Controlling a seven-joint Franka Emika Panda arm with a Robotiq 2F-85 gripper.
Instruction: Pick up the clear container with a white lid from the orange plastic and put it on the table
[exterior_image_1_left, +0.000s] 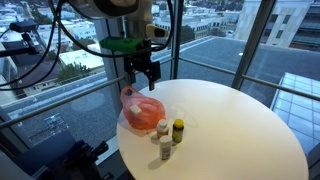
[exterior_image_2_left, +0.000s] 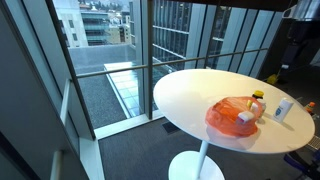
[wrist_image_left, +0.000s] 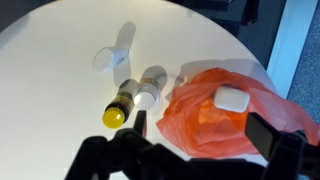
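Observation:
A crumpled orange plastic bag (wrist_image_left: 205, 125) lies on the round white table (wrist_image_left: 50, 80). It shows in both exterior views (exterior_image_1_left: 141, 111) (exterior_image_2_left: 228, 119). A small clear container with a white lid (wrist_image_left: 232, 99) rests on top of the bag, also seen in an exterior view (exterior_image_2_left: 245, 119). My gripper (wrist_image_left: 205, 135) is open and empty. It hangs above the bag, apart from the container. In an exterior view the gripper (exterior_image_1_left: 147, 74) hovers just over the bag.
On the table beside the bag lie a dark bottle with a yellow cap (wrist_image_left: 122, 105), a bottle with a white cap (wrist_image_left: 150, 88) and a white bottle with a label (wrist_image_left: 110, 55). The table stands by a glass wall and railing (exterior_image_1_left: 60, 80).

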